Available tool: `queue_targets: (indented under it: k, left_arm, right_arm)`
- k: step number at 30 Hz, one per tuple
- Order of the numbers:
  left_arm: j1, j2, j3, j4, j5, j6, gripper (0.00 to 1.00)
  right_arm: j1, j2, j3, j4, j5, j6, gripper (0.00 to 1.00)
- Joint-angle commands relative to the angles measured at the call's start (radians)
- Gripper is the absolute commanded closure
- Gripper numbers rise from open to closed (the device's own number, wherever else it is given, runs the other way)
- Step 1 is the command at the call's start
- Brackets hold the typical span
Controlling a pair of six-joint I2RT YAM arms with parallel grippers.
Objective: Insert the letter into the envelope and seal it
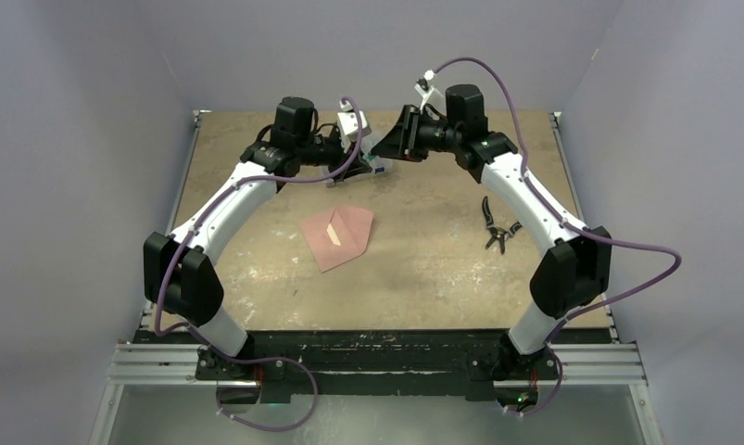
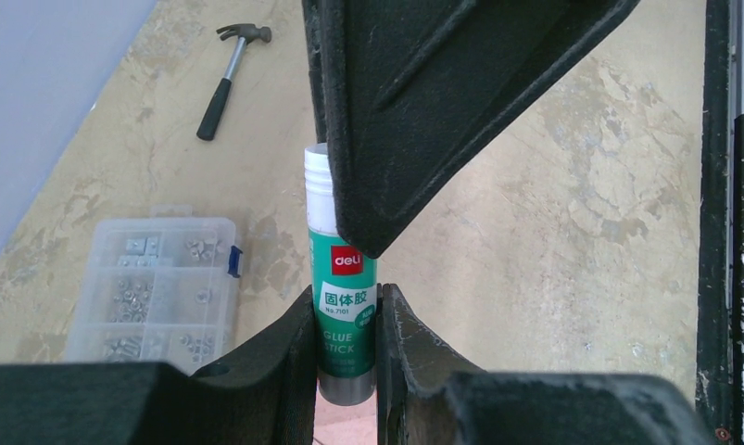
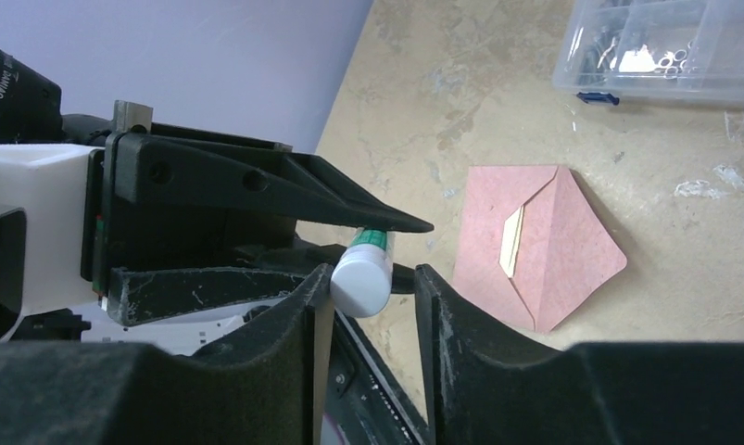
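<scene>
- Top view only: a pair of black-handled pliers point(image 1: 496, 227) lying right of centre on the worn tan tabletop point(image 1: 423, 278), near the right arm. Also the full picture of both arms reaching in to meet at the far middle.
- Left wrist view only: a hammer with a black handle and metal head point(image 2: 227, 79), way off on the table, well apart from everything else.
- Both wrist views, not clear from above: a clear plastic compartment box point(image 2: 155, 287) full of small metal bits, blue latch on the side.
- Same deal for the white-and-green glue stick point(image 2: 340, 269) with its white cap, sitting right between the two grippers.
- Head count: two arms, two grippers, one glue stick, one envelope, one letter, one box, one hammer, one pair of pliers.
- Left gripper point(image 2: 346, 311): jaws pinching the lower body of the glue stick, tight on both sides.
- Right gripper point(image 3: 372, 278): jaws spread either side of the white cap, with a gap visible on one side, so not clamped on it.
- Salmon-pink paper envelope point(image 1: 349, 243): flat in the middle of the table, well apart from both grippers. Diagonal seams and triangular flap showing, pointy end sticking out one side.
- Letter point(image 3: 511, 243): tucked inside the envelope, just a thin pale sliver of paper peeking out of the slit by the flap edge. Can't make out the creases or the red mark.
</scene>
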Motion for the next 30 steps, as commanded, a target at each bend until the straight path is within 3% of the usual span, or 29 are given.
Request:
queue_targets:
  k: [1, 5, 15, 20, 24, 30]
  left_arm:
    - [-0.005, -0.051, 0.014, 0.022, 0.057, 0.048, 1.00]
    - [-0.005, -0.045, 0.016, 0.011, 0.071, 0.065, 1.00]
    - [-0.005, -0.045, -0.005, -0.026, -0.046, 0.129, 1.00]
    - [0.010, -0.034, -0.034, -0.090, -0.121, 0.162, 1.00]
    - [0.048, -0.006, -0.065, -0.138, -0.031, 0.128, 1.00]
    - [0.053, 0.005, -0.131, -0.130, 0.023, 0.133, 1.00]
  right_arm:
    - [0.002, 0.012, 0.016, 0.045, -0.019, 0.007, 0.57]
    - [0.002, 0.026, 0.014, 0.044, -0.026, 0.007, 0.54]
    - [0.003, 0.037, 0.018, 0.033, -0.041, -0.004, 1.00]
    - [-0.027, 0.043, 0.087, -0.055, -0.083, -0.140, 1.00]
    - [-0.072, 0.045, 0.144, -0.108, -0.142, -0.263, 1.00]
    - [-0.141, -0.048, 0.064, 0.043, -0.254, -0.272, 1.00]
